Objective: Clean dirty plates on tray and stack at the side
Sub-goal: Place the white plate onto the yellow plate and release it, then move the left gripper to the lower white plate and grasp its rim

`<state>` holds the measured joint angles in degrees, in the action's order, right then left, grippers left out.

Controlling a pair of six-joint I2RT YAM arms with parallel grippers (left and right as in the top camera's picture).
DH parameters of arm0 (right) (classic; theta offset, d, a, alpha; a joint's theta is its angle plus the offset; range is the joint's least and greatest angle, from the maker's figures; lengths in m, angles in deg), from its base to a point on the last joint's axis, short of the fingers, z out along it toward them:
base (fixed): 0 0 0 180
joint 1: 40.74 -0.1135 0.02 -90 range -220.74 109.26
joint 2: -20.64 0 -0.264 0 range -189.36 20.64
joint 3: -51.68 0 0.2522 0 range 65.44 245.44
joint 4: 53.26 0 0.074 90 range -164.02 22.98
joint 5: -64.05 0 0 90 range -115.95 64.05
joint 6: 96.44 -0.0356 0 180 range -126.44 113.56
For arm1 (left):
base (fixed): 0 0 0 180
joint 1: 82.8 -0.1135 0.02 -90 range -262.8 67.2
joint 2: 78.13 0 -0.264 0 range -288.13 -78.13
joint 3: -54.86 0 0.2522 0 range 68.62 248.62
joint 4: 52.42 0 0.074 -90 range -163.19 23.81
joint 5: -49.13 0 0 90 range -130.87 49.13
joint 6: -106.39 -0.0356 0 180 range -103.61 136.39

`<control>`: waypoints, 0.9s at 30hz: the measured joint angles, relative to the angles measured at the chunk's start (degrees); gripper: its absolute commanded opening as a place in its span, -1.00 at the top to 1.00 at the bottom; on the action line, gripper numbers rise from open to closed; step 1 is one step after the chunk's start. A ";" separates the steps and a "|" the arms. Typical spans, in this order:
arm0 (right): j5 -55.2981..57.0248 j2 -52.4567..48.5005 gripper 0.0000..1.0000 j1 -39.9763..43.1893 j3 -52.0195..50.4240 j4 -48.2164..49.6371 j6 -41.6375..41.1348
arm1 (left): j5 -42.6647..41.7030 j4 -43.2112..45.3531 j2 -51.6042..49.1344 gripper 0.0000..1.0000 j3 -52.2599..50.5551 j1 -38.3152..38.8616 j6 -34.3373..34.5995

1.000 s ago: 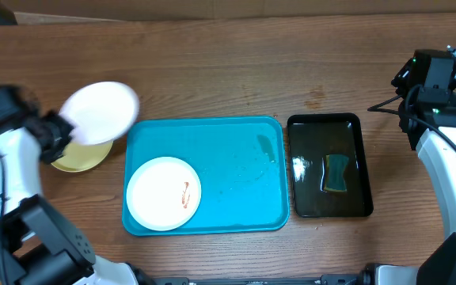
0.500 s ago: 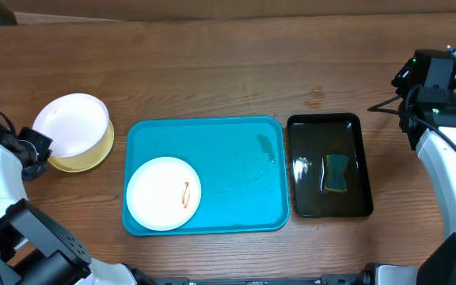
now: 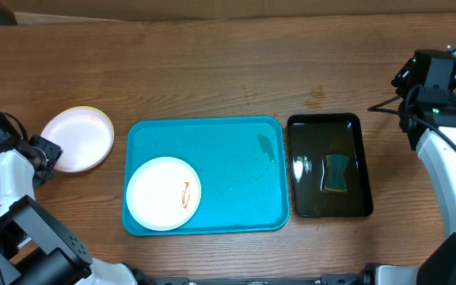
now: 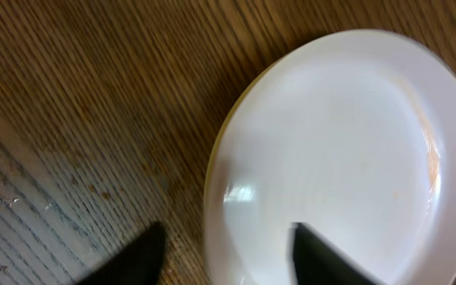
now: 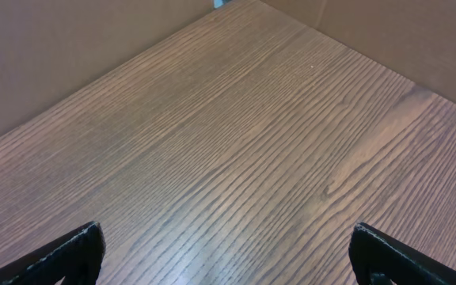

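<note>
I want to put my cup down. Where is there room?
The long strip of tabletop behind the blue tray and black tray is bare. The blue tray's right half is free too. It's crowded at the left, around the stacked plates and the left gripper.

A white plate point(image 3: 76, 139) rests just left of the turquoise tray point(image 3: 236, 170), which carries a red-smeared white plate point(image 3: 163, 193) in its front-left corner.

Wood tabletop point(image 3: 212, 71) bears turquoise tray point(image 3: 236, 174), black tray point(image 3: 307, 202), stacked plates point(image 3: 76, 140).
</note>
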<state>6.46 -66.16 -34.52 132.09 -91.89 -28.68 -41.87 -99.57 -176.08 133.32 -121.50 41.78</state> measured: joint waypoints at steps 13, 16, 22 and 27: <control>0.02 0.00 -1.00 0.00 0.00 0.00 0.00 | -19.74 -20.17 0.02 -0.52 -0.28 4.11 -7.19; 0.00 0.00 -1.00 0.00 0.00 -0.02 0.02 | -19.32 -24.44 0.07 -0.40 -0.35 8.74 -9.70; 0.02 0.00 -1.00 0.00 0.00 -0.02 0.00 | -13.00 -28.22 0.07 -0.40 -0.50 20.06 -11.23; 0.00 0.00 -1.00 0.00 0.00 -0.02 0.00 | -4.98 -29.35 0.09 -0.43 -0.61 26.88 -9.40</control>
<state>6.46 -66.16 -34.52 132.09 -91.91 -28.68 -46.85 -128.93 -175.99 132.71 -94.61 32.38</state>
